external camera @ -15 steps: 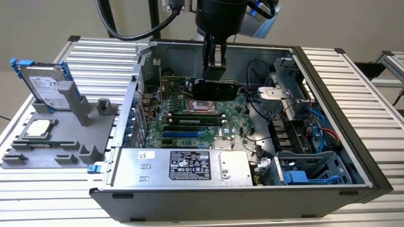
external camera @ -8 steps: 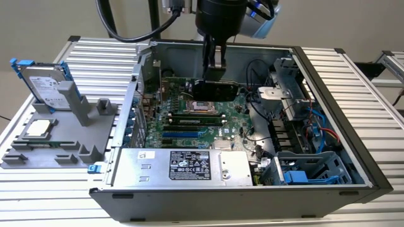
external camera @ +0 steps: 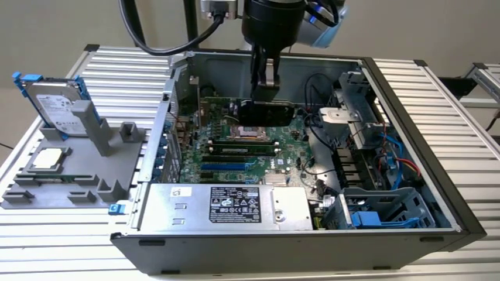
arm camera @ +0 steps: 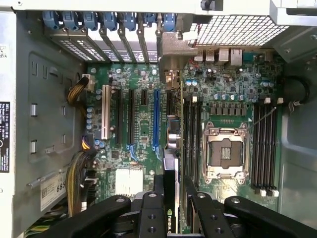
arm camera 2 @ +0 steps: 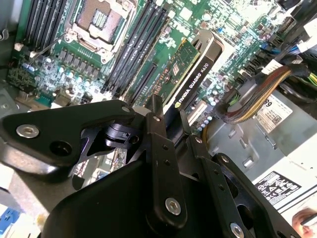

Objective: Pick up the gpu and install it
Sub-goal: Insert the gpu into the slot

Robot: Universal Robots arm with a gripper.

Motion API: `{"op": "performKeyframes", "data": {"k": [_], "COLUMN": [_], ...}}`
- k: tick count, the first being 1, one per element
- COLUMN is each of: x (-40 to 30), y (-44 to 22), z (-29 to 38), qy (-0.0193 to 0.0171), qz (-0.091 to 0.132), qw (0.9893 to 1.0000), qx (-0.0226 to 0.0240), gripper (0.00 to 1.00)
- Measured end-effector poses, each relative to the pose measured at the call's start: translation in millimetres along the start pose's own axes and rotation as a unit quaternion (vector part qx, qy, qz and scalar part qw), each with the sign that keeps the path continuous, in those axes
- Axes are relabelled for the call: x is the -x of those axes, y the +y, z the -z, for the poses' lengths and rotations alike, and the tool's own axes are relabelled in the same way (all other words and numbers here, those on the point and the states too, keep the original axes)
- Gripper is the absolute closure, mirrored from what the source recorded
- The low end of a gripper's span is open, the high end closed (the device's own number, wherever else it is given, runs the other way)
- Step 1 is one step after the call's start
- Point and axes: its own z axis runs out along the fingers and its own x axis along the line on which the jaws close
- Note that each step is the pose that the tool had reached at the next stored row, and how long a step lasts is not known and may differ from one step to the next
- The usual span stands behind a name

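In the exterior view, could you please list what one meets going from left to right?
Hard drive standing in the grey holder → gpu held in the pincer over the motherboard → drive cage with blue tabs.

In the first wrist view, the thin black-and-green gpu card (arm camera: 170,198) is seen edge-on, its lower end hidden between the black claw (arm camera: 171,210) links. The exterior view's top edge crops the black arm (external camera: 273,20).
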Motion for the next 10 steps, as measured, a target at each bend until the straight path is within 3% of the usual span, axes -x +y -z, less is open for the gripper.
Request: {"op": "performKeyframes", "data": {"k": [6, 10], "x": [0.1, 0.1], "y": [-0.1, -0.2], "z": [-2.9, -4.4], "qy": [0.0001, 0.0000], "qz": [0.000, 0.000], "qw": [1.0000, 1.0000], "qx": [-0.0038, -0.0038], "gripper": [1.00, 1.00]}}
